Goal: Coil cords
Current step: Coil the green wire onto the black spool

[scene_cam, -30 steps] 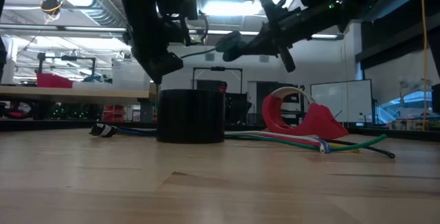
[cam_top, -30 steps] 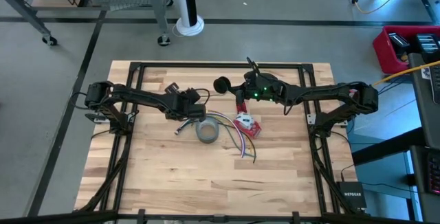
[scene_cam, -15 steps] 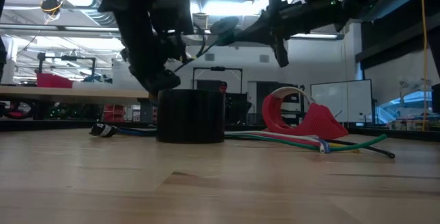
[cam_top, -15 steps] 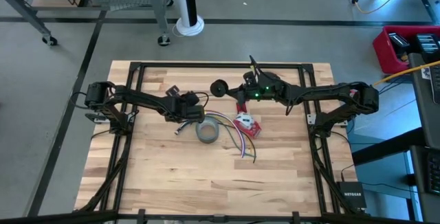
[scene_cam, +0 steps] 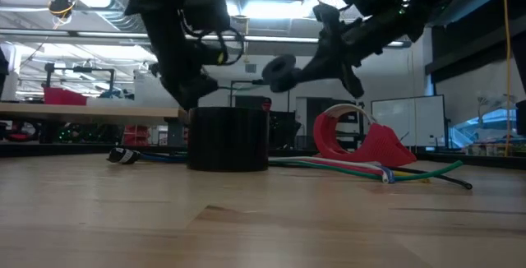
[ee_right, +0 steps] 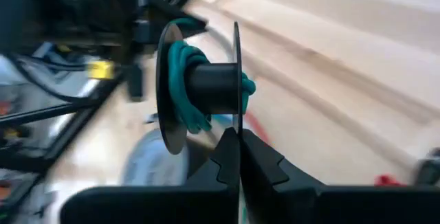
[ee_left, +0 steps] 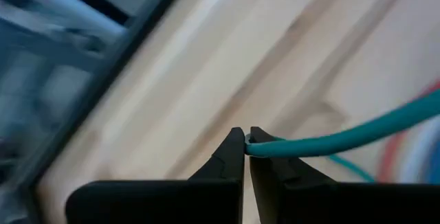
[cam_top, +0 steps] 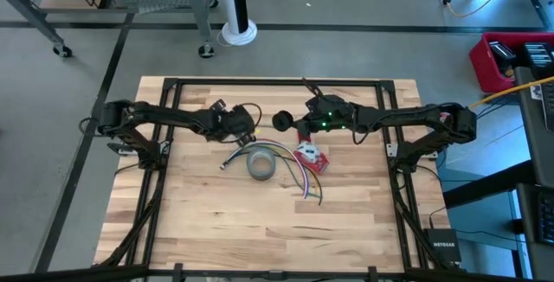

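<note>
Both tools are fully closed and both are loaded. The left tool (ee_left: pixel 245 138) pinches the green cord (ee_left: pixel 330 140) at its tip, above the desk (cam_top: pixel 216 230) on the far left side of the grey tape roll (cam_top: pixel 260 164). The right tool (ee_right: pixel 239 138) clamps one flange of the black spool (ee_right: pixel 206 86), above the desk on the far right side of the roll.

Change over the last second: the spool rose, then came down closer to the roll. The left tool came down slightly, and a slack loop of cord now shows beside it. A few turns of green cord already sit on the spool hub. Judge from this that winding is under way but not complete.

Count:
- Tools: two.
- Spool: one.
- Grey tape roll: one.
- Red tape dispenser (cam_top: pixel 310 157): one, just right of the roll.
- Loose cords (cam_top: pixel 299 178): a fan of at least four strands on the desk, running from the roll past the dispenser. You cannot count them more closely.
</note>
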